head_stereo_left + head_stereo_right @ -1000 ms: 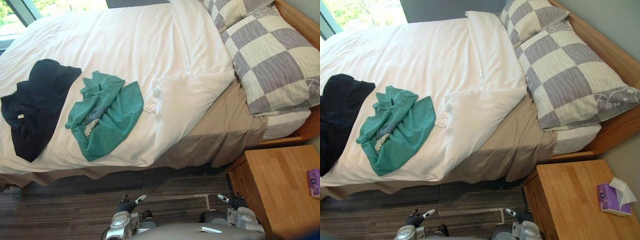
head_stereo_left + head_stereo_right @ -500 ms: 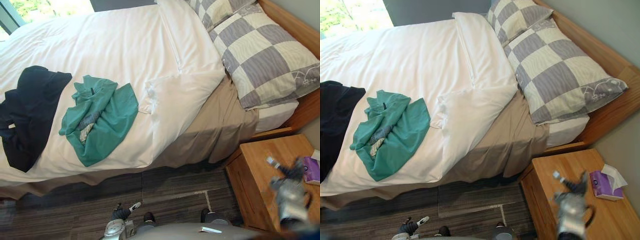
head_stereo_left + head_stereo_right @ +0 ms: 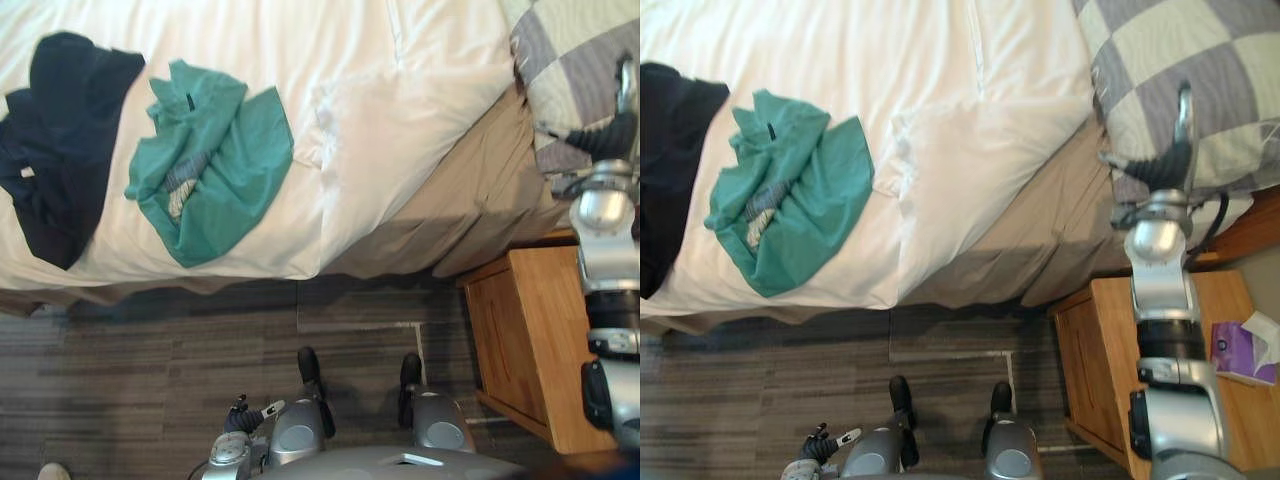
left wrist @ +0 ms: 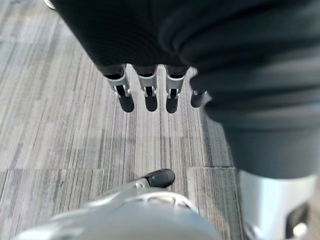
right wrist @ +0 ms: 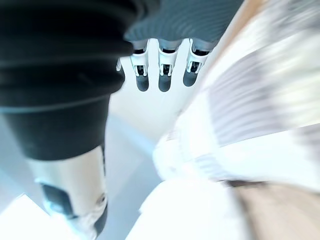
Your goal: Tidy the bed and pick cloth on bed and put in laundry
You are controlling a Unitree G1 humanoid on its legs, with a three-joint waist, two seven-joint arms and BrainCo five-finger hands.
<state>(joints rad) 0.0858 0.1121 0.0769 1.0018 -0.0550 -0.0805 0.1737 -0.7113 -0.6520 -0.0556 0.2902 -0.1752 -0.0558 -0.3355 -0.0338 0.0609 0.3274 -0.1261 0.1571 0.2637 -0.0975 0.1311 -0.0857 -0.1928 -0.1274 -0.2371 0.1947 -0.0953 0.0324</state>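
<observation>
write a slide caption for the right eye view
Right hand at the checked pillow; green cloth and dark cloth lie on the white duvet.

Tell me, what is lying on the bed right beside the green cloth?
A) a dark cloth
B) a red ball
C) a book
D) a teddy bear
A: a dark cloth lies crumpled on the white duvet just beside the green cloth, on the robot's left of it.
</observation>
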